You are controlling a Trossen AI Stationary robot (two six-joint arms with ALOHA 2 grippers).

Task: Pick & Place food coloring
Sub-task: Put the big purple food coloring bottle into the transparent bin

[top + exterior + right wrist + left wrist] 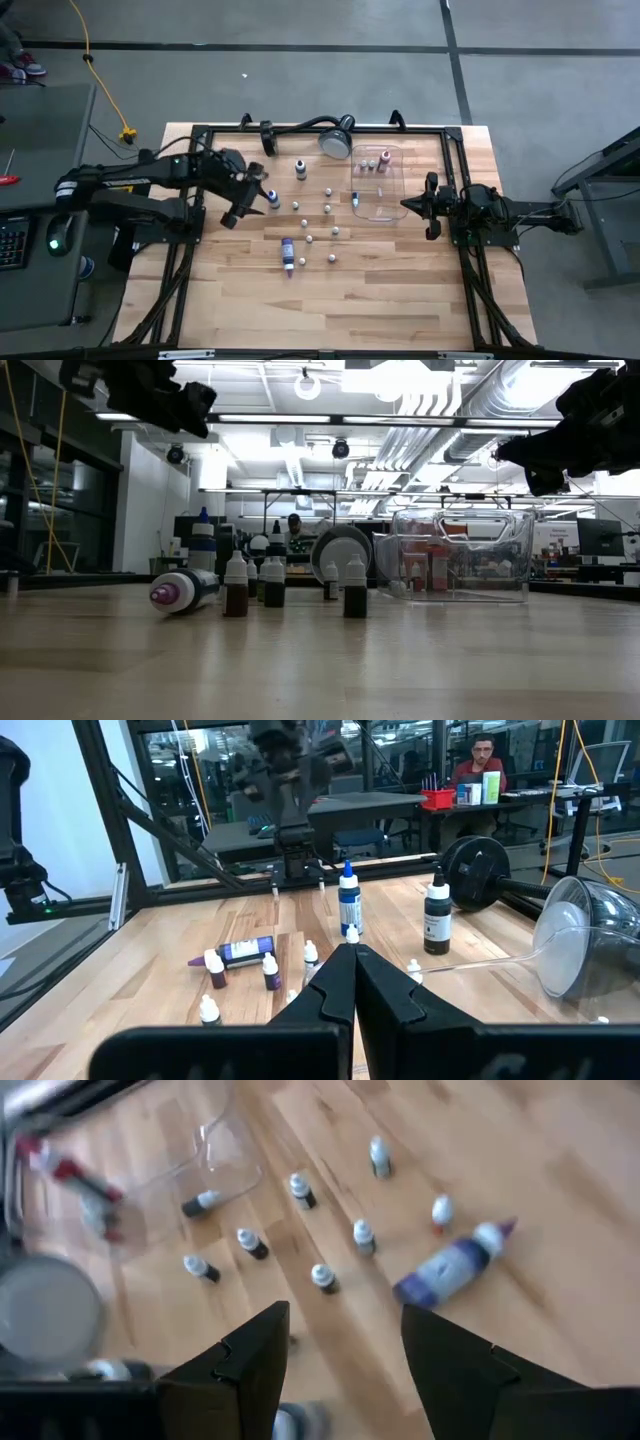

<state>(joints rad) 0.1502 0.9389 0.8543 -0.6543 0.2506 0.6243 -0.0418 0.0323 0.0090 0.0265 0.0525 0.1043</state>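
Stretching across a wooden bench (400, 300): food coloring (318, 215) scattered mid-bench, a few bottles already sitting in the clear tray (392, 205). Hovering high on the left, over a blue bottle (273, 199): left hand (243, 196), fingers spread, gripping nothing. Probably lining up a pick; needing next a descent around one cap. Waiting just right of the tray: right hand (417, 205), fingers pressed together, carrying nothing.

Two matte black, boxy jointed robot arms with bundled dark cables along their links. The left arm (150, 172) carries pale bands near its base. Each ends in a black two-finger gripper (340, 1365) with flat, angular, stepped fingers (390, 995).
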